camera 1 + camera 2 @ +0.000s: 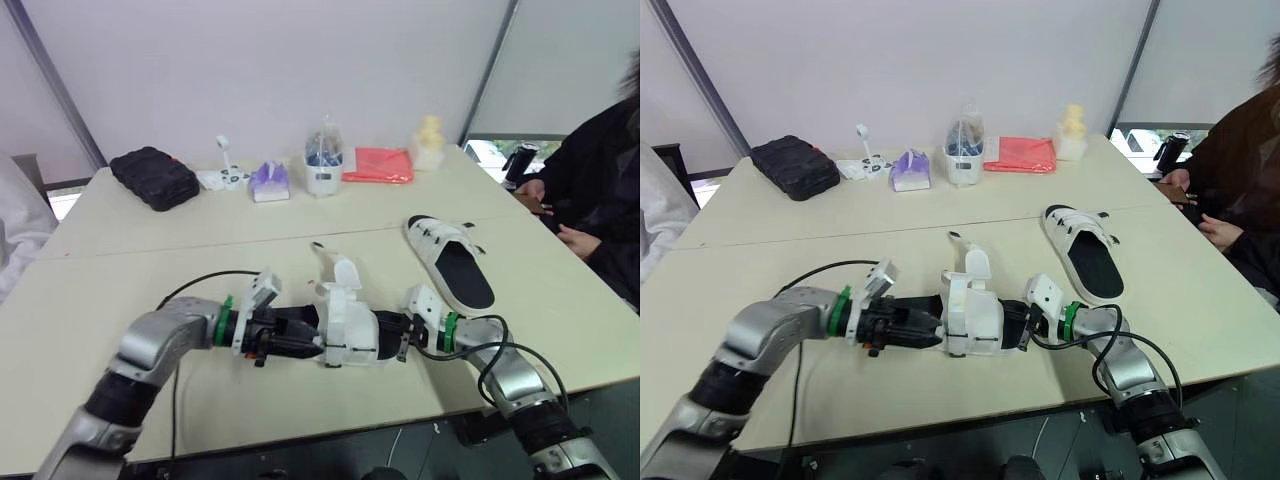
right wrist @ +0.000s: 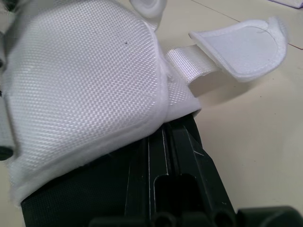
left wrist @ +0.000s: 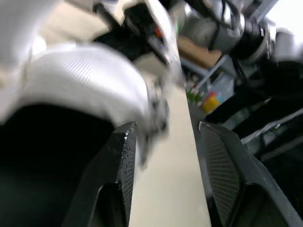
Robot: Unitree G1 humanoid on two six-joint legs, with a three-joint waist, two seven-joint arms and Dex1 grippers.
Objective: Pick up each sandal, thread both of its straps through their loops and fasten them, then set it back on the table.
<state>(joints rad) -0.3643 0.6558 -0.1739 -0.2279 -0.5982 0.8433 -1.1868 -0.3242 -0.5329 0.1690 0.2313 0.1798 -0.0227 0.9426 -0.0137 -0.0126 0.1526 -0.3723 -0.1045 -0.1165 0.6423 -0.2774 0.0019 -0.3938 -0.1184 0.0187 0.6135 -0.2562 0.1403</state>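
Observation:
A white sandal with a black sole [image 1: 345, 325] is held just above the table [image 1: 120, 290] near its front edge, between both grippers. One strap [image 1: 343, 272] sticks up loose; its rounded flap [image 2: 241, 42] hangs free over the table. My right gripper [image 1: 393, 335] is shut on the sandal's right end, the white fabric upper [image 2: 90, 75] lying right against its fingers [image 2: 189, 161]. At the sandal's left end, my left gripper [image 1: 298, 335] is open, its fingers [image 3: 118, 179] apart beside the sole. A second sandal [image 1: 450, 262] lies flat at the right.
Along the far edge stand a black pouch [image 1: 153, 177], a purple tissue pack [image 1: 268, 181], a white container [image 1: 323, 165], a red cloth [image 1: 378, 165] and a yellow figure [image 1: 429, 143]. A person in dark clothes [image 1: 600, 190] sits at the right.

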